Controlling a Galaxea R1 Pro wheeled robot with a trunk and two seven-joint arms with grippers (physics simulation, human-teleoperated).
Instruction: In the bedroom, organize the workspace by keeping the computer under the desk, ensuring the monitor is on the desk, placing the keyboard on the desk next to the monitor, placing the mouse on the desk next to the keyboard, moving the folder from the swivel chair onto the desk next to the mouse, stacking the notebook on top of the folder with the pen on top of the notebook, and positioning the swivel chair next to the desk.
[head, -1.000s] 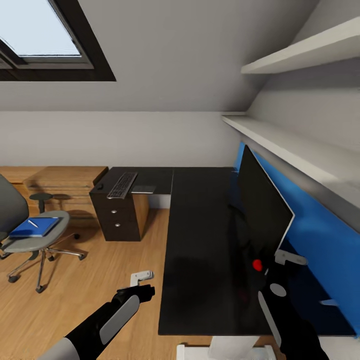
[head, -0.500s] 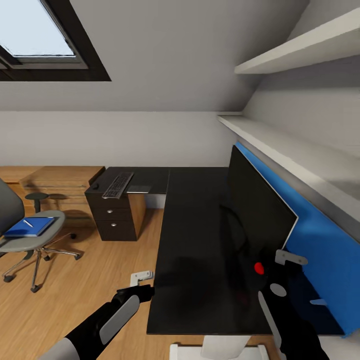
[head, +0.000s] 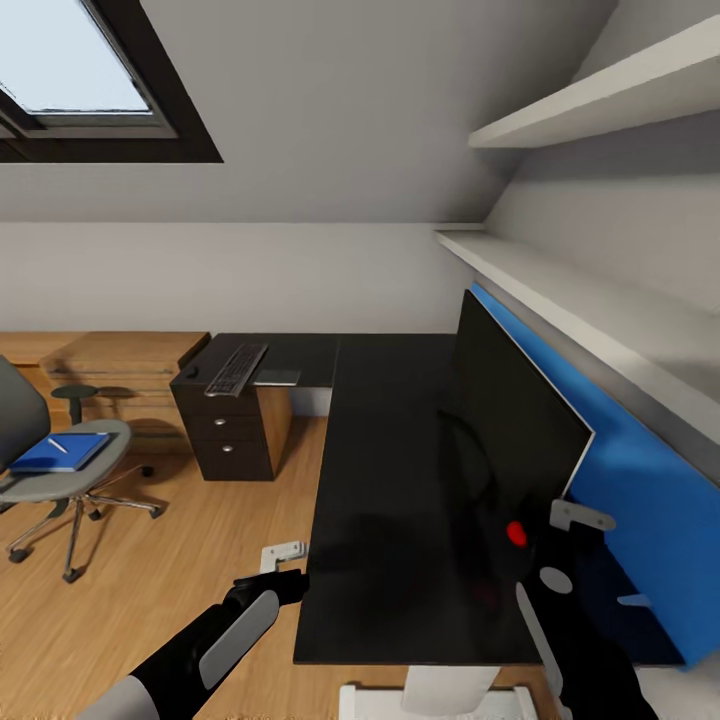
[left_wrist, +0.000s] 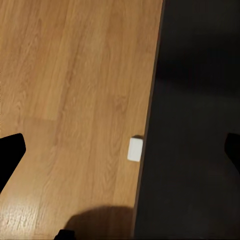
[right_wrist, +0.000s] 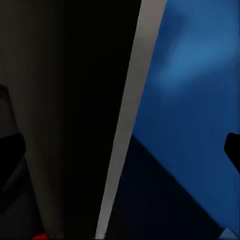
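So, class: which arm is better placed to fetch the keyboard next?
Likely left: the left end effector hangs open at the desk edge on the keyboard side; the right end effector is across the desk by the monitor.

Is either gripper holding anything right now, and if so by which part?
Nothing is held. The left gripper is open over the floor by the desk; the right gripper is open around the monitor edge.
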